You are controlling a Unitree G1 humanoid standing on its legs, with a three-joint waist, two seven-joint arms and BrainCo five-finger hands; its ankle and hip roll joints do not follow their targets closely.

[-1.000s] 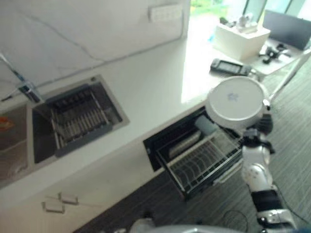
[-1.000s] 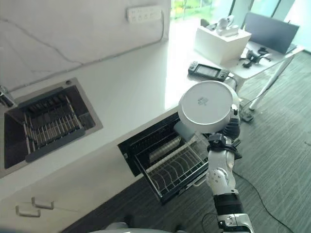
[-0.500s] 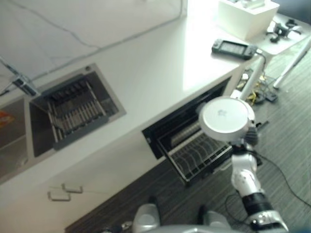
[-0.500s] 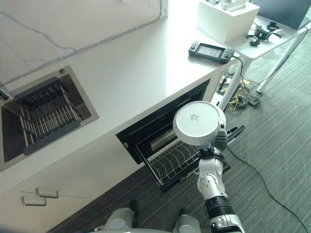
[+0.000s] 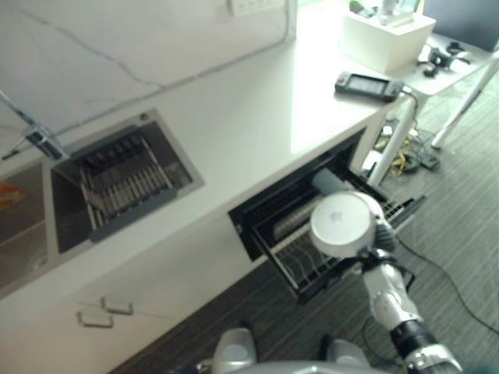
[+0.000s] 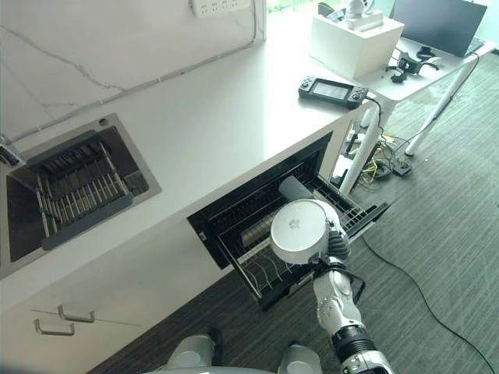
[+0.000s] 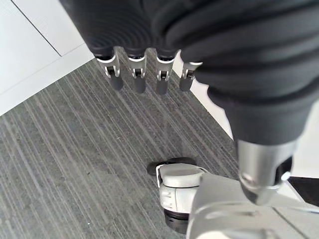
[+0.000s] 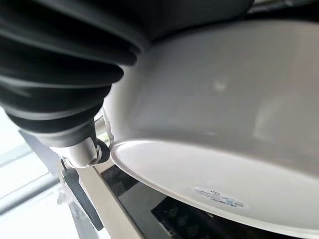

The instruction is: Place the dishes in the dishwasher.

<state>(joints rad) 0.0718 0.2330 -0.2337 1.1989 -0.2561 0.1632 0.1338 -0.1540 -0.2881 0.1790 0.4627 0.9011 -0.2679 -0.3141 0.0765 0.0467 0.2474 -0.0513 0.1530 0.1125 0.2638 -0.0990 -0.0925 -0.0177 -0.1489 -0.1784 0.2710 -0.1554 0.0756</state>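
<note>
White bowl (image 6: 298,231) sat in the right robot hand (image 6: 337,244), turned so its underside faced the head camera, at the lower centre-right of the frame, directly over the pulled-out dishwasher rack (image 6: 265,269). A small printed mark showed in the middle of the bowl's base, and also in the right wrist view, too small to read. The right arm rose from the bottom edge of the frame with the forearm nearly upright, dark-tipped fingers curled round the bowl's right edge. In the right wrist view the thumb (image 8: 82,152) pressed against the bowl's rim.

A grey cup (image 6: 295,189) lay on its side in the rack just behind the bowl. On the white surface (image 6: 203,132), a sink (image 6: 74,187) with a wire drainer sat at the left, and a handheld game console (image 6: 332,91) at the upper right.

The left robot hand (image 7: 144,69) hung over the grey striped floor (image 7: 65,164), fingers straight and loose, holding nothing.
</note>
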